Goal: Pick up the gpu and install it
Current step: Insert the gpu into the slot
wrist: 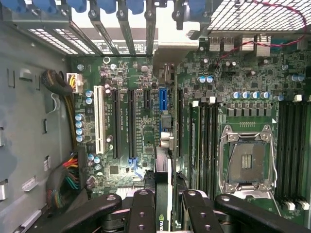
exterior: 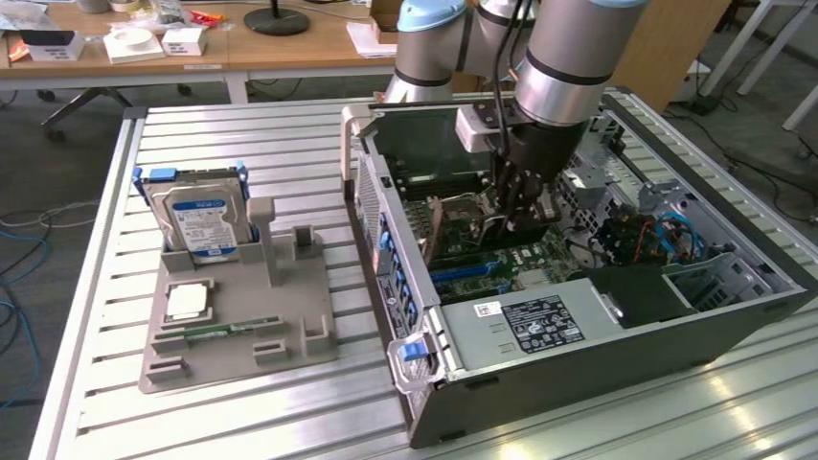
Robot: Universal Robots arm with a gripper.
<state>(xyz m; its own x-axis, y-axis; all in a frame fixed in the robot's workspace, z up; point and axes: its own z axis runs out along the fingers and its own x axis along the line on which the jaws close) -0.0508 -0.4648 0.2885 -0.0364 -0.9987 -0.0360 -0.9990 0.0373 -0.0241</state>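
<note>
Wrist view: gpu [wrist: 163, 213] between jaws

Green motherboard [wrist: 121, 160], blue slot [wrist: 164, 99], black hand [wrist: 166, 196], dark gpu [wrist: 163, 167], blue-labelled silver hard drive [exterior: 202, 222]

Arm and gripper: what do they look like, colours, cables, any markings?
The arm has silver-grey tubular links, pale blue joint caps and black rings, with black cables along it. A pale block sits at the wrist. The gripper is black; its fingers are linked bars with round pivot pins. No markings are readable.
</note>
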